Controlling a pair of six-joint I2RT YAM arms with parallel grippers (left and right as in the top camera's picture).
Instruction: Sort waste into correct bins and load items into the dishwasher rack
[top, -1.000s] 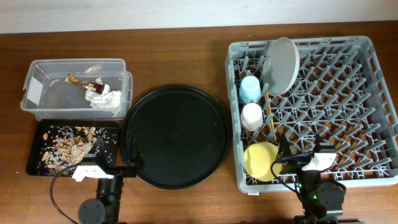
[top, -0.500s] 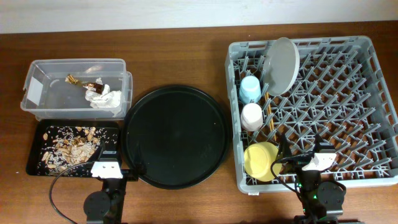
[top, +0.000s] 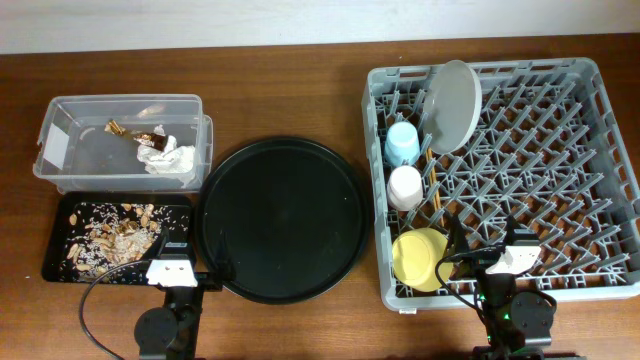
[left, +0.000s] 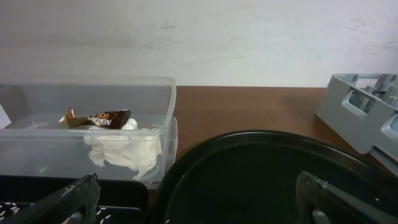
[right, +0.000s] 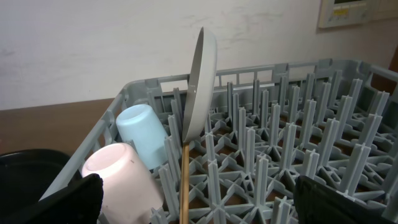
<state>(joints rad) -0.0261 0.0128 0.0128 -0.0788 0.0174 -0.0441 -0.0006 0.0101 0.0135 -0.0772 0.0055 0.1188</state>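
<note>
— Where's everything?
— The plate (top: 455, 105), blue cup (top: 402, 143), pink cup (top: 405, 186), bowl (top: 420, 257) and chopsticks (top: 432, 175) sit in the rack (top: 560, 150). The tissue (top: 168, 158) and wrappers (top: 140, 134) lie in the tub (top: 60, 150), and the scraps (top: 115, 235) in the black tray (top: 55, 250).
— And the tools?
— The left tool (left: 199, 199) and right tool (right: 199, 196) are both spread wide, holding nothing, at the tabletop's (top: 300, 90) near edge.

You have a large round black tray (top: 283, 218) lying flat on the dark brown wooden table (top: 290, 100), about mid-table, with a raised rim all round. In the left wrist view its surface is glossy and catches the light. A white wall (top: 300, 20) runs behind the table's far edge. In the right wrist view a pale wall panel (right: 357, 12) sits top right, cut off by the frame.
</note>
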